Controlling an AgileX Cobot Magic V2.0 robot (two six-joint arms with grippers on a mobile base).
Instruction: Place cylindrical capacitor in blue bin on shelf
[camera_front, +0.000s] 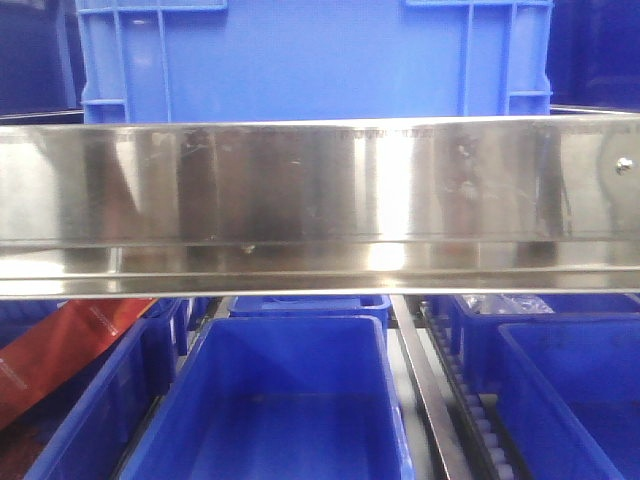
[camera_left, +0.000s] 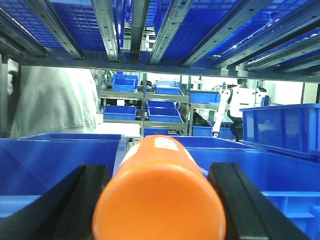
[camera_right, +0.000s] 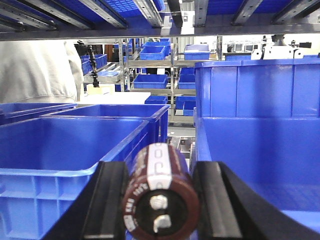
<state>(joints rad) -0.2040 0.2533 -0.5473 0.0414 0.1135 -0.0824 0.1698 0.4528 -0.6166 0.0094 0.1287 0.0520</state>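
Carrying step, by my reading — the right gripper (camera_right: 160, 172) is clenched on the capacitor (camera_right: 162, 205), terminals toward the camera. It hangs inside the shelf (camera_front: 320, 180), facing the gap between the left bin (camera_right: 50, 172) and the right bin (camera_right: 250, 135). The left gripper (camera_left: 160, 172) grasps an orange cylinder (camera_left: 160, 205). Next the capacitor needs shifting past one bin's rim — then releasing.

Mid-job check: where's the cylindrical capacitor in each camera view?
Front view: not in it; it shows the steel rail and blue bins.
Left wrist: not in it; the orange cylinder sits there.
Right wrist: bottom centre, cylindrical capacitor between the right gripper fingers.
Shared landmark: the blue bins.
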